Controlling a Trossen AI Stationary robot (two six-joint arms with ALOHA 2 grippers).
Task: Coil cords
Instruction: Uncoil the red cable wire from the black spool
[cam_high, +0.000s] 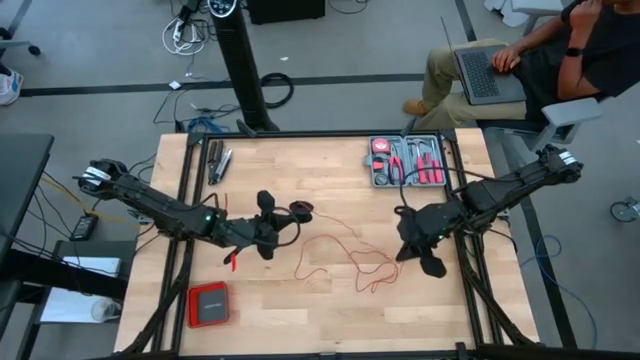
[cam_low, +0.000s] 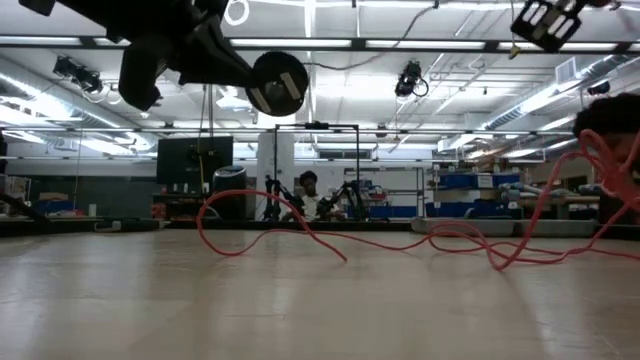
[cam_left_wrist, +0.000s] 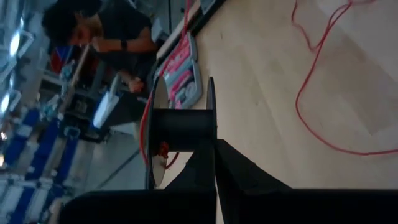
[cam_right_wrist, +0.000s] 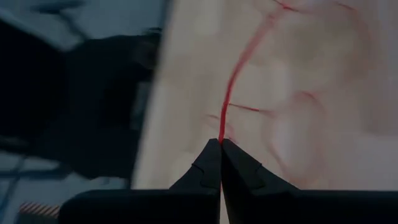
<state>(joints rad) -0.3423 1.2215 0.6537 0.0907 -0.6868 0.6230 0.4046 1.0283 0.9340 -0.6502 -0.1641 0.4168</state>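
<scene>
A thin red cord (cam_high: 340, 255) lies in loose loops on the wooden table between my two grippers. One end runs to a small black spool (cam_high: 300, 210), which my left gripper (cam_high: 283, 222) holds above the table's middle; in the left wrist view the spool (cam_left_wrist: 180, 127) shows its two flanges, with red strands at the outer one. Another part of the cord rises to my right gripper (cam_high: 403, 252), which is shut on it right of centre. In the low view the cord (cam_low: 400, 240) snakes over the table and climbs at the right. My left gripper pinches the rim of the spool's near flange (cam_left_wrist: 212, 134) between its two shut fingers. The spool is lifted clear of the table, its axle sticking out sideways from the fingers. My right gripper pinches a single strand of the cord (cam_right_wrist: 222, 127) between its fingertips, coming slanting down from the table's right. The strand runs from the tips down to the table, with the rest lying slack there.
A grey tool tray (cam_high: 408, 162) with red-handled tools stands at the far right. A flat red square box (cam_high: 208, 304) lies at the near left, and loose hand tools (cam_high: 218, 162) at the far left. A person with a laptop (cam_high: 520, 55) sits beyond the far right corner.
</scene>
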